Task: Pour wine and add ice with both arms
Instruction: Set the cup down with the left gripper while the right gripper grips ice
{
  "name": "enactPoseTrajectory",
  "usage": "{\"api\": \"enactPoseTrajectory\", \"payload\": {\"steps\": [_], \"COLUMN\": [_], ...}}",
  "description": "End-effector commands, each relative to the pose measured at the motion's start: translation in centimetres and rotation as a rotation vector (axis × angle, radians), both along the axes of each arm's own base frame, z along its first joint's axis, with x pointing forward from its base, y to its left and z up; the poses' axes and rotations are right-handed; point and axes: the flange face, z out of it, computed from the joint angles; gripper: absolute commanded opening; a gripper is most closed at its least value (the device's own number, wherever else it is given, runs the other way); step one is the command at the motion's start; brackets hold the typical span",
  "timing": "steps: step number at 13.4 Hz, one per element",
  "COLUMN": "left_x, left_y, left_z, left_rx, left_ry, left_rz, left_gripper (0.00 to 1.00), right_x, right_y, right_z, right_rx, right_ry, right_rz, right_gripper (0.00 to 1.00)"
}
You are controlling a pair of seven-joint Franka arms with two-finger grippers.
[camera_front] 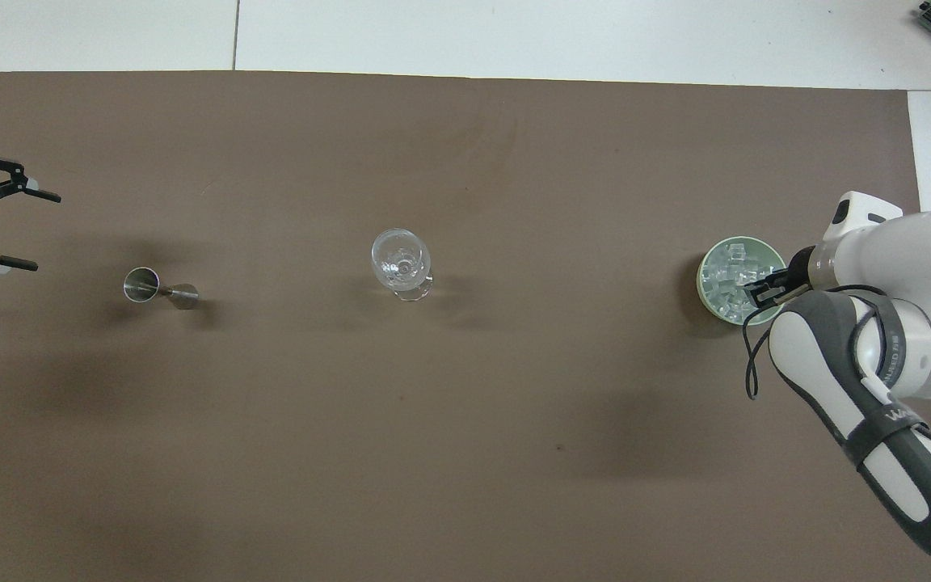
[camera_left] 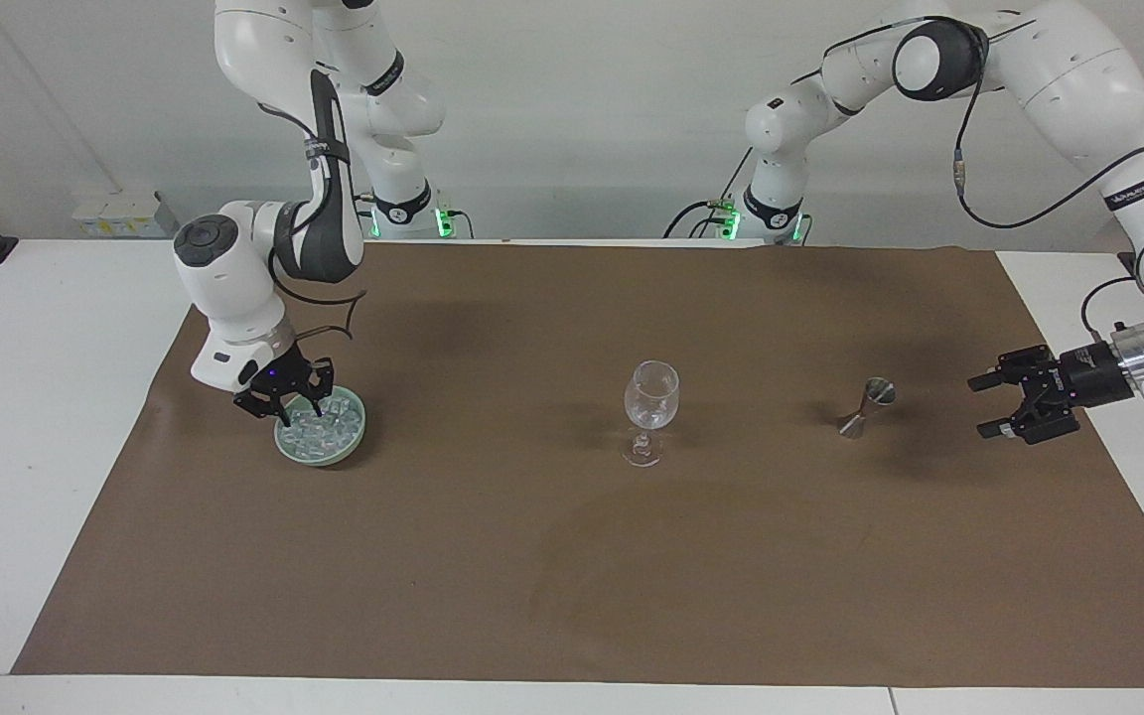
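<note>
The ice (camera_left: 322,427) is a heap of small clear cubes in a green bowl (camera_left: 354,444) at the right arm's end of the table. No writing can be read. The right gripper (camera_left: 286,405) hangs over the bowl's rim, its fingers narrowed just above the ice; whether it holds a cube I cannot tell. The left gripper (camera_left: 1001,404) stands spread apart, empty, beside the jigger (camera_left: 862,407).

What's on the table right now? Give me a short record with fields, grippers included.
wine glass: upright, mid-mat
jigger: upright, toward the left arm's end
bowl: green, toward the right arm's end
ice: heaped in the bowl
left gripper: open, empty, apart from the jigger
right gripper: down in the bowl; whether it grips a cube cannot be told
</note>
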Motion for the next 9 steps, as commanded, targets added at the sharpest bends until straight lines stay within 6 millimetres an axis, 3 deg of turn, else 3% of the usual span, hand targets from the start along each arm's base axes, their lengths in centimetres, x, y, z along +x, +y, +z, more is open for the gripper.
{"api": "enactPoseTrajectory", "payload": {"steps": [1, 5, 9], "left_x": [-0.6, -1.1, -2.2], "left_y": [-3.5, -8.2, -12.7], "left_z": [5.4, 10.0, 14.6], "left_rx": [0.147, 0.282, 0.41], "left_ry": [-0.086, -0.193, -0.268], "left_rz": [-0.141, -0.325, -0.447], "left_gripper": [1.0, 1.0, 1.0], "right_x": [0.0, -0.7, -1.1], "right_y": [-0.4, -1.8, -1.7], "right_z": [-0.5, -1.4, -1.8], "right_rx": [-0.007, -0.003, -0.001], "right_ry": [0.012, 0.029, 0.037], "right_rz": [0.01, -0.034, -0.051], "right_gripper": [0.48, 0.48, 0.47]}}
